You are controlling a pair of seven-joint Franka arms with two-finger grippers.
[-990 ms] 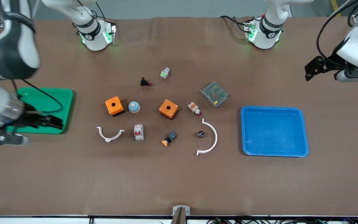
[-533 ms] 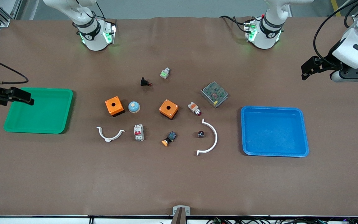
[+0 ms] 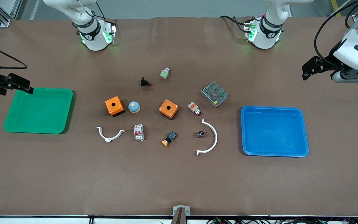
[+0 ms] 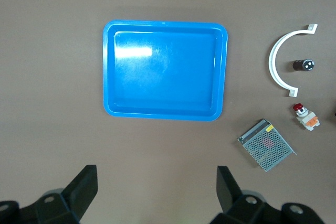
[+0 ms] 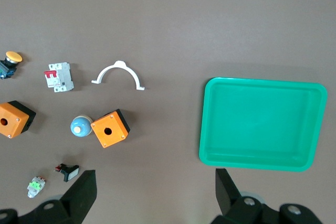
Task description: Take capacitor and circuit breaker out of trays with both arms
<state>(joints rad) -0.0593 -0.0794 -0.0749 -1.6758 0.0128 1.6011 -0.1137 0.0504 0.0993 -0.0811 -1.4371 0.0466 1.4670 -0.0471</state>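
fingers spread and empty on right gripper (image 3: 23,88), lifted clear to green tray (image 3: 14,124) edge; circuit breaker (image 3: 138,132) and capacitor (image 3: 201,134) out on table; blue tray (image 3: 303,130) bare; left gripper (image 3: 311,69) spread, empty, beside it. looks finished.

Two white jointed arms (image 3: 87,18) with black bands, green-lit bases, black cables and black grippers with blunt jaws.

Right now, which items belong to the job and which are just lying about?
Job: capacitor and circuit breaker, both on the table; green tray; blue tray; open left gripper; open right gripper.
Lying about: orange boxes, push-button, indicator lamp, white brackets.
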